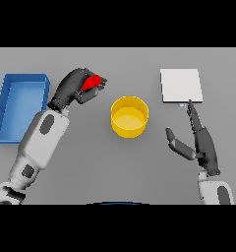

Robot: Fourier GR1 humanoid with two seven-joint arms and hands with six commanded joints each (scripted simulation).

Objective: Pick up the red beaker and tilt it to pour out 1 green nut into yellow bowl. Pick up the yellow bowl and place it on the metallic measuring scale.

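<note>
My left hand (79,87) has its fingers curled around the red beaker (92,82) and holds it above the grey table (90,167), tilted with its mouth toward the yellow bowl (130,116). The bowl stands near, to the right of the beaker. My right hand (201,142) is open with straight fingers, just below the metallic measuring scale (181,85). A blue tray (12,125) lies at the left edge.

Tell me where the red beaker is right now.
In the head view, the red beaker is in the left hand, left of the yellow bowl.
</note>
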